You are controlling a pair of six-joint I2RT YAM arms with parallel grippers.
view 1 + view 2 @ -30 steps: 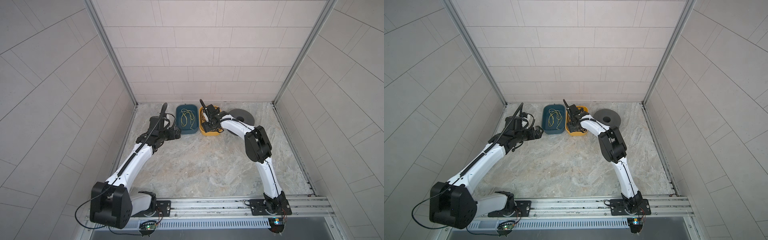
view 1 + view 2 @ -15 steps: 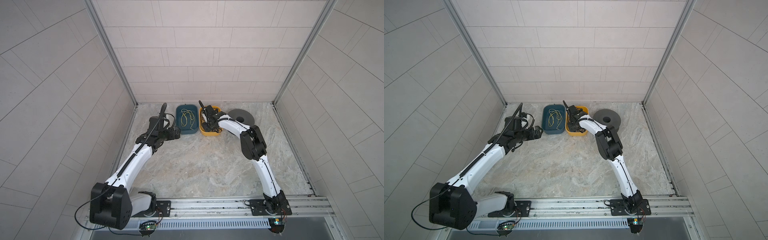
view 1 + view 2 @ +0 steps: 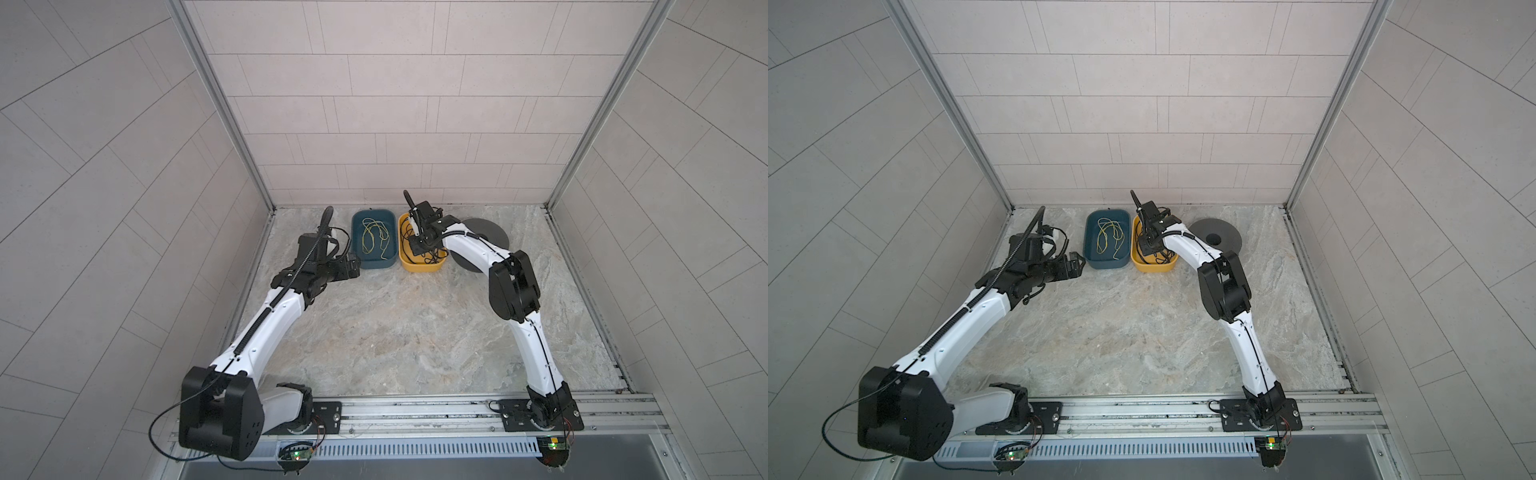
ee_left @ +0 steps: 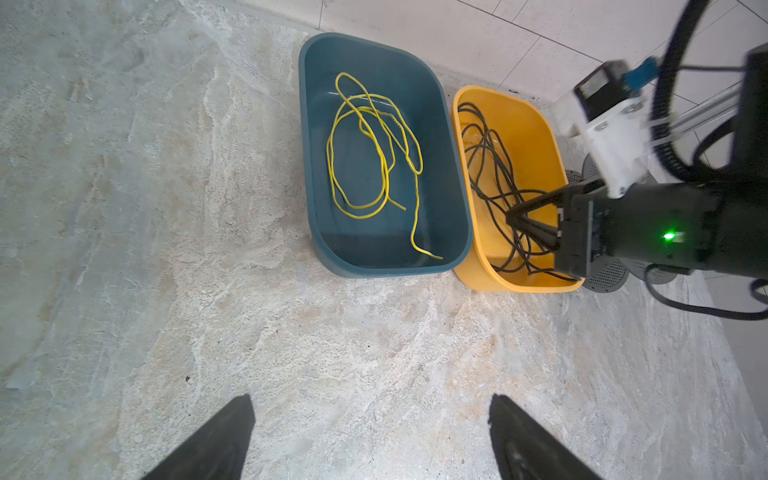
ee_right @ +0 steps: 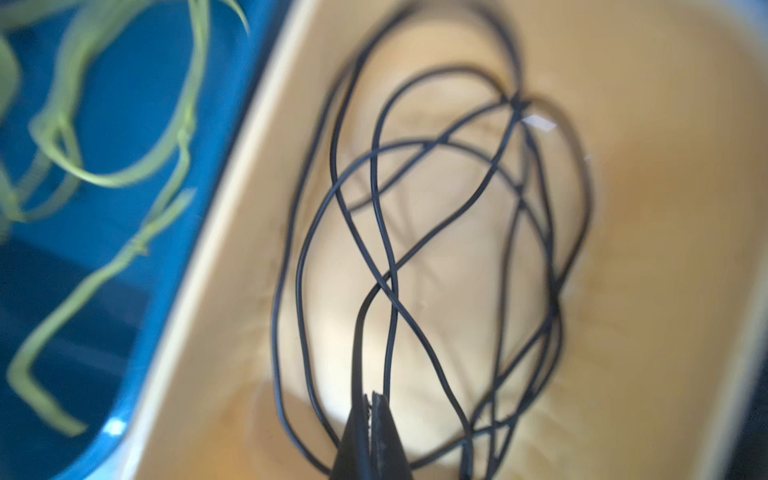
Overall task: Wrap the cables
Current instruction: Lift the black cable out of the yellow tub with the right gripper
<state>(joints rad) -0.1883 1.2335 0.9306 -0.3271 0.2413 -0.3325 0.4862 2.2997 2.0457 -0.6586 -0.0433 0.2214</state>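
Right pincer (image 5: pixel 370 401) inside yellow bin (image 3: pixel 422 267), tips pinched shut on a strand of the tangled black cord (image 5: pixel 388 284) there. Blue bin (image 3: pixel 372 264) just left, rims close. Left pincer (image 4: pixel 370 405) wide open, empty, over bare table (image 3: pixel 395 332), near-left.

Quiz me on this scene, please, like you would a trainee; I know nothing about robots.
1. What colour is the cord lying in the blue tub?
2. Which holds the black cable? A) blue tub B) yellow tub C) red bucket
3. True or false: the left arm's jaws are shut on the black cable.
Key: 1. Yellow-green. 2. B. 3. False: they stand open, holding nothing.
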